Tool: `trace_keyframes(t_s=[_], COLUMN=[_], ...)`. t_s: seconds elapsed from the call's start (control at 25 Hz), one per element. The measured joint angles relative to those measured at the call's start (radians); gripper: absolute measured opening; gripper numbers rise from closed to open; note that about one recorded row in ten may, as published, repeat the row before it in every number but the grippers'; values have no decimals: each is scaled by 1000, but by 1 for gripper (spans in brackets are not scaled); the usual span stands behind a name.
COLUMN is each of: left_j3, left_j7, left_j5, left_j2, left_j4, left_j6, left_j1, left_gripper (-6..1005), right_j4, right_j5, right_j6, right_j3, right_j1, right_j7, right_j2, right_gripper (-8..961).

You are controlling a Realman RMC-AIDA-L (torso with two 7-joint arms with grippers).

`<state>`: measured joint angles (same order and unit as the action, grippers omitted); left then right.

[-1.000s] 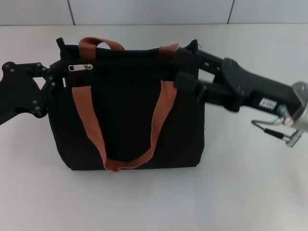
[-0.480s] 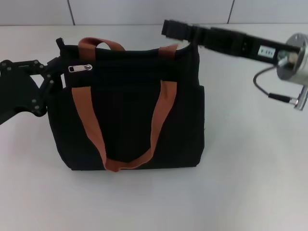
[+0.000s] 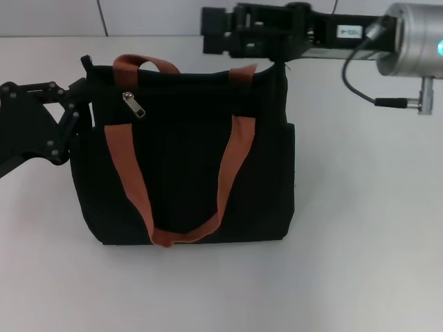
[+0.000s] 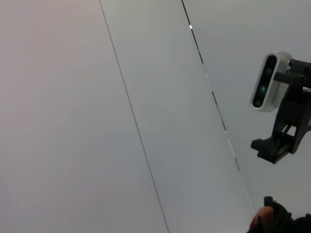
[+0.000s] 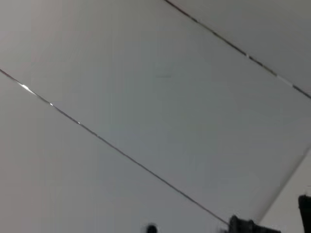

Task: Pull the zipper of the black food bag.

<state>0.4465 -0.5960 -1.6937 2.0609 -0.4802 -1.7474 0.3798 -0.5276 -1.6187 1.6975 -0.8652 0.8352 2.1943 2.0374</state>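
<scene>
The black food bag (image 3: 183, 173) sits in the middle of the white table in the head view, with two orange-brown strap handles (image 3: 232, 162). The zipper (image 3: 133, 104) is a small silver pull hanging slantwise near the bag's top left corner. My left gripper (image 3: 77, 111) is against the bag's left end, just left of the zipper. My right gripper (image 3: 213, 31) is raised above and behind the bag's top edge, pointing left and clear of the bag. The left wrist view shows the right arm's wrist camera (image 4: 266, 80) and a bit of orange strap (image 4: 258, 223).
The white table (image 3: 360, 228) surrounds the bag. A tiled wall (image 3: 55, 17) runs behind it. The right arm's silver wrist and cable (image 3: 387, 69) hang over the table's back right.
My right gripper has left the bag's top right corner, risen and swung left above the bag's back. The zipper pull has turned from lying flat to hanging slantwise. The left gripper stayed put.
</scene>
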Motion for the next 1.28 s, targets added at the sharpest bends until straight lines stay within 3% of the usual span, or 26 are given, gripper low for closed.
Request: trace_keyframes(t_s=[0.16,1.04,1.28], left_j3=[0,0,0], left_j7=[14,-7,-9], left_j5=[5,13,13], left_j2=[-1,-2,-1], left_j4=[0,0,0], left_j6=[-1,5,1], left_j1=[1,12,15], left_gripper=[30,30,29], right_j4=[-2,-11,-16], right_j5=[-53,-160,-173], right_j6=[-56,-106,-133], right_j3=[-59,-101,-135], right_j1=[50,154,166], right_j7=[77,100,96], right_j2=[-7,-1,2], right_gripper=[809,809,741])
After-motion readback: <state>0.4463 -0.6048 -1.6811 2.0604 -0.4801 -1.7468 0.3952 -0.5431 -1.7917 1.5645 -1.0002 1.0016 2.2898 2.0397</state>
